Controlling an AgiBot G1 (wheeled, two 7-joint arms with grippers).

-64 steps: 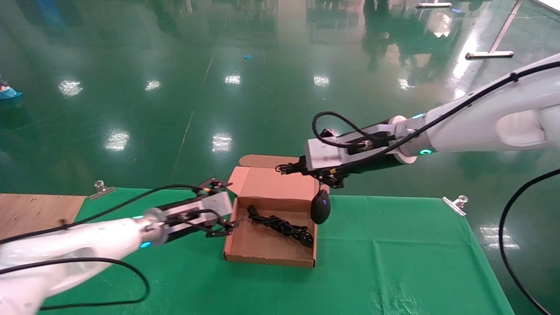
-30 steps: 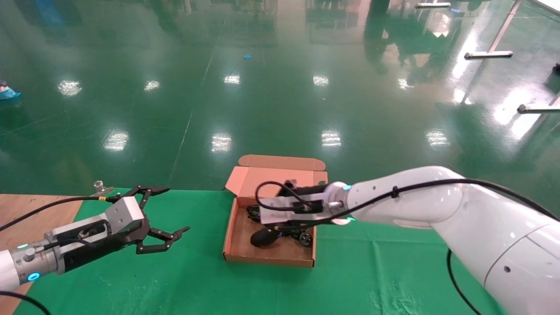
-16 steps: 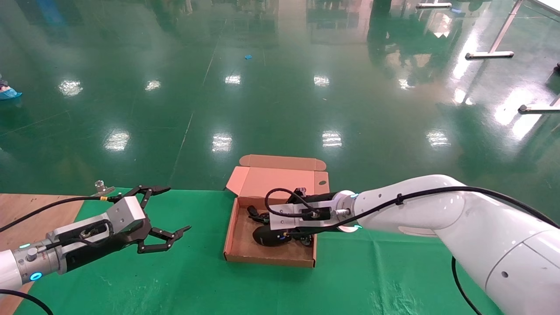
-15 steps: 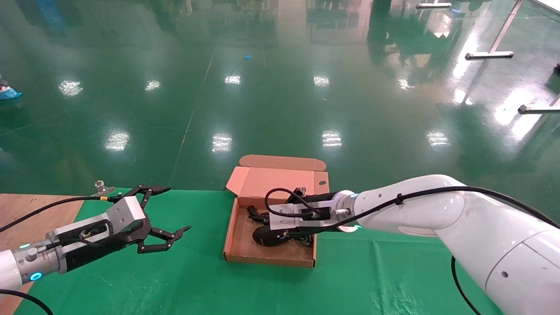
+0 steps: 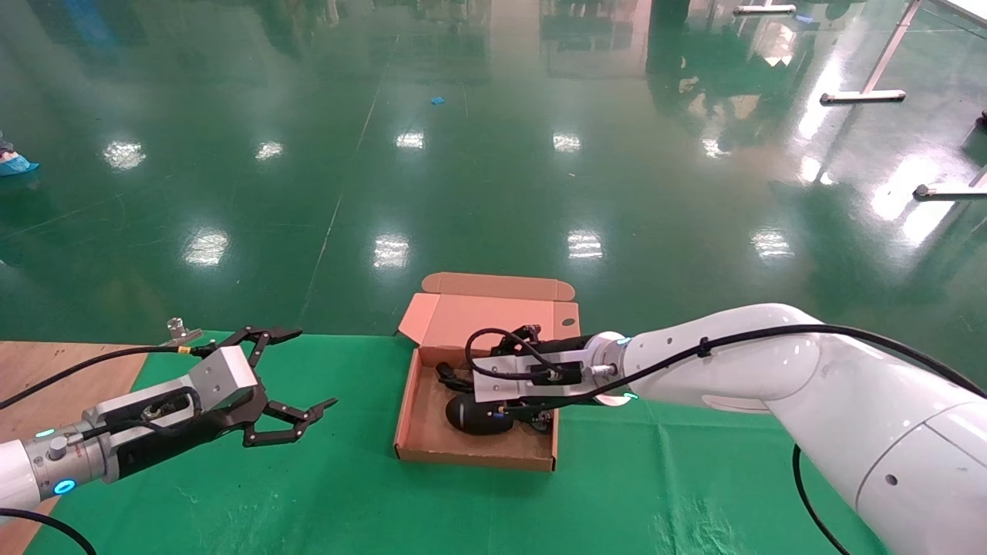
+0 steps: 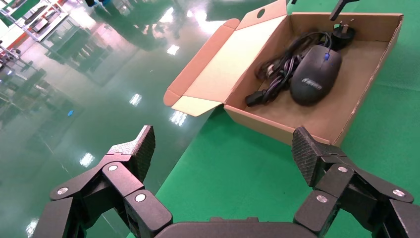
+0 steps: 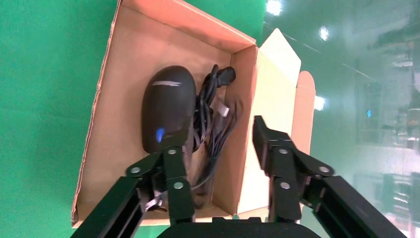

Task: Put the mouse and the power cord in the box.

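Green-clothed table: mouse bears unreadable white logo.

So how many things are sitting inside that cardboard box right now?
2. The mouse lies on the floor of the box, and the power cord is bundled beside it, toward the open lid. Something small could be hidden beneath them.
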